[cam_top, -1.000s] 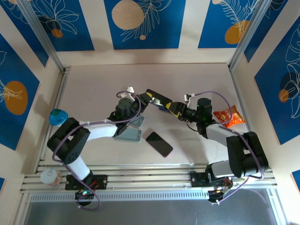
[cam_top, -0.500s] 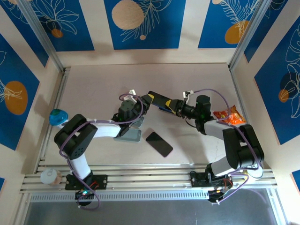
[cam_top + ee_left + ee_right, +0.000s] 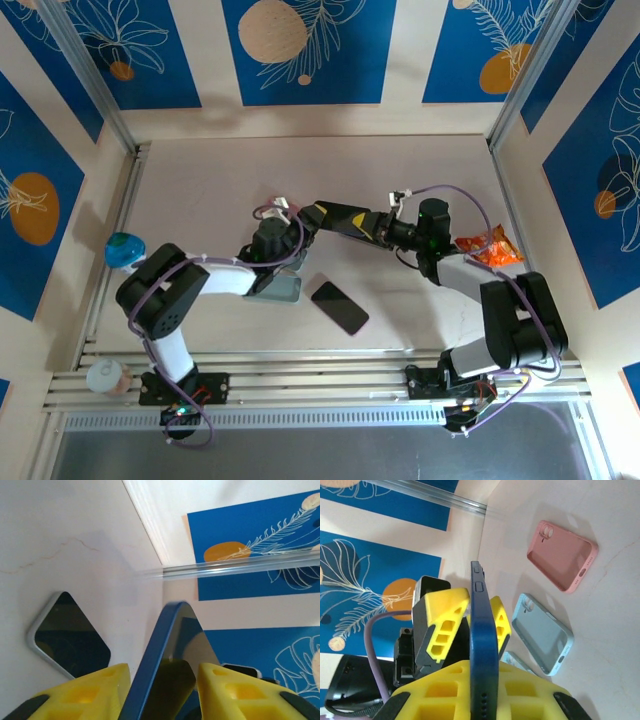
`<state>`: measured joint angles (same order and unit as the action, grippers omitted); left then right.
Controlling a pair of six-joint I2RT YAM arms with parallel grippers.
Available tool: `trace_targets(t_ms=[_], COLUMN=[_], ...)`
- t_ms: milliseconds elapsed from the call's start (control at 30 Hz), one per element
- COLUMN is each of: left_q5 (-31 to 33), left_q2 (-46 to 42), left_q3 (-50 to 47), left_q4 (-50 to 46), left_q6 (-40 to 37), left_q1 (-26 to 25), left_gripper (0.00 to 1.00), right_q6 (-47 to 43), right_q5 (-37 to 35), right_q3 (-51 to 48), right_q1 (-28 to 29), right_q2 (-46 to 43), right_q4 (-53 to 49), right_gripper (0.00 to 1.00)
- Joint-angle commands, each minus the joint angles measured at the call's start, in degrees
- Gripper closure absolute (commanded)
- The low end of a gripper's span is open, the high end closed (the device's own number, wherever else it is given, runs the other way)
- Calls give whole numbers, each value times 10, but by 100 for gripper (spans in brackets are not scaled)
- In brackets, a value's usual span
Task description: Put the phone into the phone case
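Snack bag [image 3: 489, 248] — orange object [image 3: 124, 249]

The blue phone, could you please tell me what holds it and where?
The right gripper pinches the blue phone by one end, across its faces; left gripper looks open.

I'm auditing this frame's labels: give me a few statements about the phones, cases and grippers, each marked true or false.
1. The right gripper clamps the dark blue phone case edge-on. True.
2. The pink phone case is held in the left gripper. False: it lies on the table, untouched.
3. The black phone lies flat on the table, in neither gripper. True.
4. The orange snack bag sits beside the left arm. False: it sits beside the right arm.
5. The left gripper's fingers stand on either side of the dark blue phone case. True.
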<state>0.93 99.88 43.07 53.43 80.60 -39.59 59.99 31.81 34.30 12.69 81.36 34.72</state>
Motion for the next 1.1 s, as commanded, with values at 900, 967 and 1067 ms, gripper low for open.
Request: trace_targets(t_ms=[900, 967, 1067], left_q5=[-61, -72, -88], left_q2=[-86, -65, -43], left_q3=[4, 10, 18], left_q4=[-432, -427, -418], left_q6=[-417, -423, -425], left_q1=[222, 222, 222], left_gripper=[29, 29, 30], right_q6=[-99, -100, -104], right_q5=[-50, -51, -53], right_q3=[-3, -3, -5], right_q1=[61, 62, 62], right_q2=[-142, -146, -153], right_q4=[-228, -231, -241], right_gripper=[100, 100, 100])
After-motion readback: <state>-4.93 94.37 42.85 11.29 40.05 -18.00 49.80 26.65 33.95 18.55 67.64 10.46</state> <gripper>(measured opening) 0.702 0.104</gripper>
